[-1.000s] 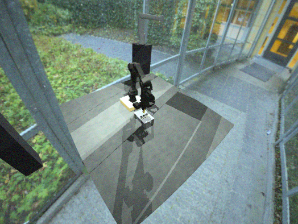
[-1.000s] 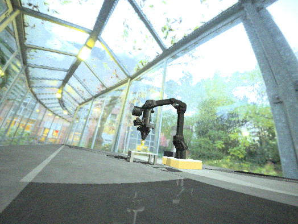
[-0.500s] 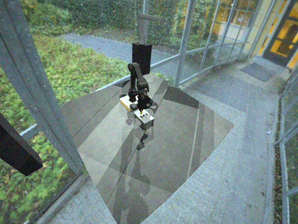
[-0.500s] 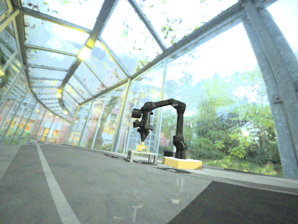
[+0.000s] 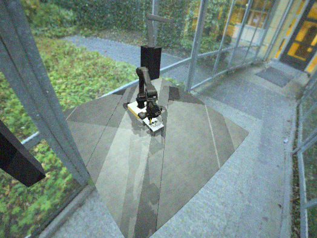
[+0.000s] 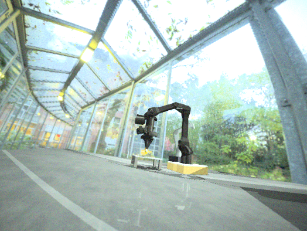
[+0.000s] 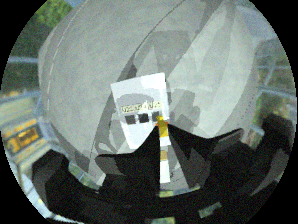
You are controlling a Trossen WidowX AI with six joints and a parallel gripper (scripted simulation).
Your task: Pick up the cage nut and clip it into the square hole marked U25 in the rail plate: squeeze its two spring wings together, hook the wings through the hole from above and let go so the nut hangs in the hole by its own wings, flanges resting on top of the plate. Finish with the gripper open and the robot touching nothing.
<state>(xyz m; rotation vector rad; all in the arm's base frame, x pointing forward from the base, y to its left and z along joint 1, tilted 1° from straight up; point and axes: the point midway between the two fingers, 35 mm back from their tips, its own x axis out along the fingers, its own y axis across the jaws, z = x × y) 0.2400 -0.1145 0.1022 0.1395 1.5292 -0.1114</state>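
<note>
your gripper (image 5: pixel 150 118) (image 6: pixel 146 149) (image 7: pixel 162 127) points down w/ fingers pinching the yellow cage nut (image 5: pixel 150 121) (image 6: pixel 145 152) (image 7: pixel 163 127), prob. to keep its wings squeezed for entry. nut's over the rail plate (image 5: pixel 156 127) (image 6: pixel 146 157) (image 7: pixel 141 133), by the row of sq. holes; can't tell if wings are in. check u25 alignment b4 letting go.

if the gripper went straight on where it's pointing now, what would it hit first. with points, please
Probably the white plate (image 5: pixel 156 128) (image 6: pixel 150 158) (image 7: pixel 141 92), with the yellow nut (image 5: pixel 150 121) (image 7: pixel 163 127) in its fingers meeting it first; the remaining gap is unclear.

Small dark characters run along the white rail plate (image 5: pixel 156 128) (image 6: pixel 146 157) (image 7: pixel 140 86) — too blurred to read reliably.
</note>
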